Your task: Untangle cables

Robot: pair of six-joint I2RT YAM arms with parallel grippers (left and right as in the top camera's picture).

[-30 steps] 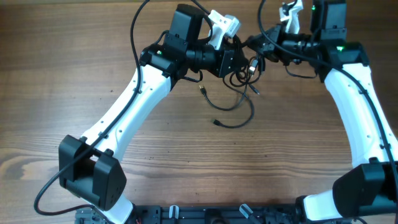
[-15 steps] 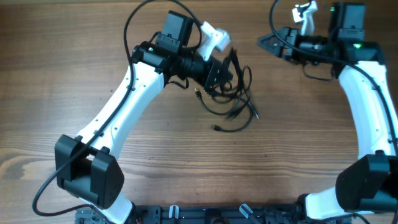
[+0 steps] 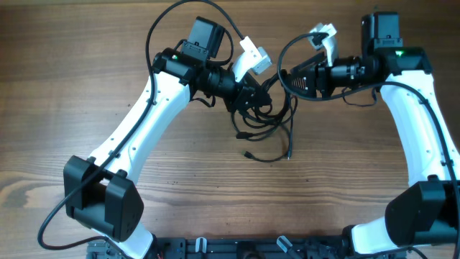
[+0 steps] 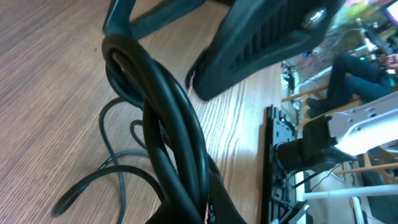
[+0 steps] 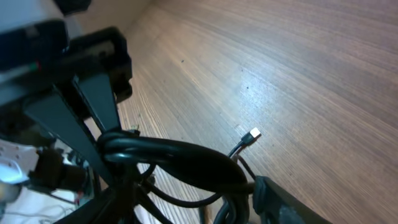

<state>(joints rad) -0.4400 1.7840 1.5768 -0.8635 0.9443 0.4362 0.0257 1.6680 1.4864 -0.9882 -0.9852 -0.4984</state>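
Note:
The cables are a tangle of thin black cords hanging from my left gripper, which is shut on the bundle. Loose loops hang above the table, with plug ends dangling below. In the left wrist view the cords run thick from the jaws down to the bottom edge. My right gripper stands open at the right side of the bundle. In the right wrist view one of its fingers sits beside the cords, which cross between the jaws. A silver plug tip hangs above the wood.
The wooden table stretches to all sides of the tangle. Thick black arm wires arch above both white arms. A black rail lines the front edge.
My right gripper let go of the cables, pulled away to the right, then came back open to the bundle. My left gripper has carried the bundle left and slightly toward the front.

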